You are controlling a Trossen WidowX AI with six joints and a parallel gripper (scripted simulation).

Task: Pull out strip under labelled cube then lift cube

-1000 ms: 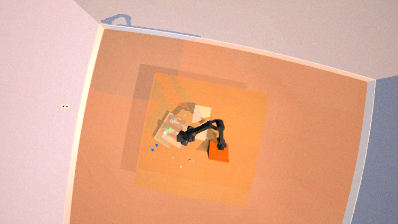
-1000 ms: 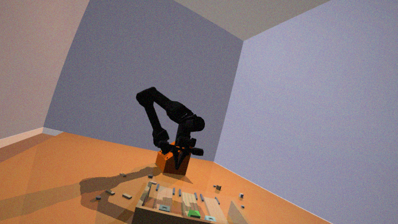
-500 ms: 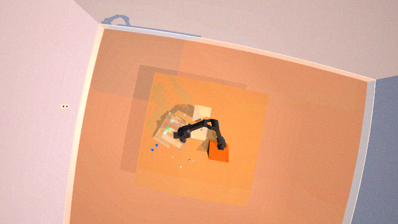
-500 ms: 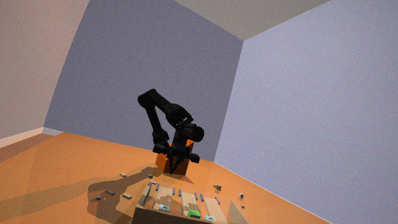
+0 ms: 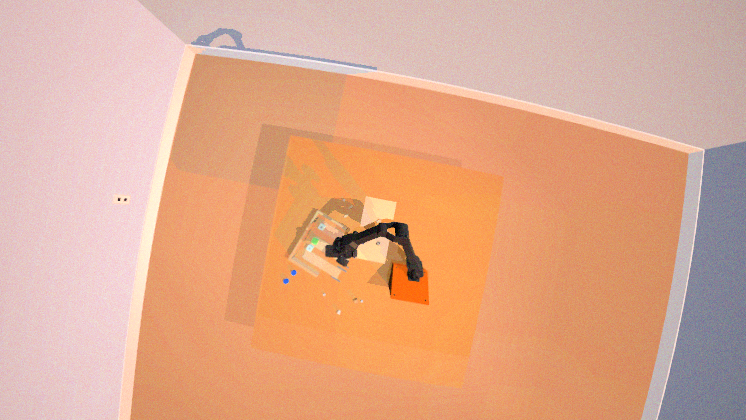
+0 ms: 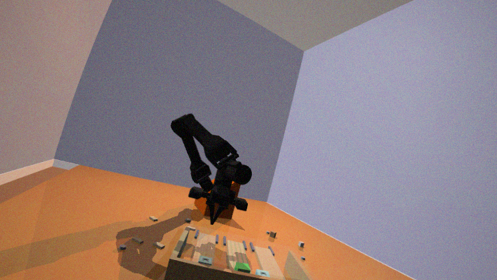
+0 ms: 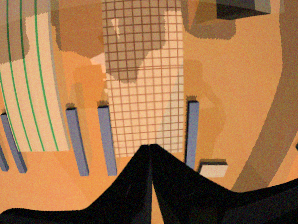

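A light-blue cube with a dark mark (image 5: 321, 226) (image 6: 206, 260) rests at the far end of the grid-patterned strip (image 6: 208, 242) (image 7: 145, 125). A green cube (image 5: 314, 241) (image 6: 242, 267) sits on the green-lined strip (image 6: 235, 247) (image 7: 45, 115). Another marked light-blue cube (image 5: 310, 248) (image 6: 262, 273) sits by the plain strip (image 5: 326, 264) (image 6: 266, 257). The marks are too small to read. My gripper (image 6: 212, 223) (image 7: 149, 151) is shut and empty, fingertips together and pointing down over the near end of the grid-patterned strip. The cubes are outside the wrist view.
Blue-grey guide posts (image 7: 192, 132) (image 6: 216, 239) flank the strips' near ends. A wooden wall (image 6: 208, 268) stands behind the cubes. A small pale block (image 7: 213, 169) lies right of the grid strip. Two blue discs (image 5: 293, 272) (image 5: 285, 280) and several small blocks lie outside the frame.
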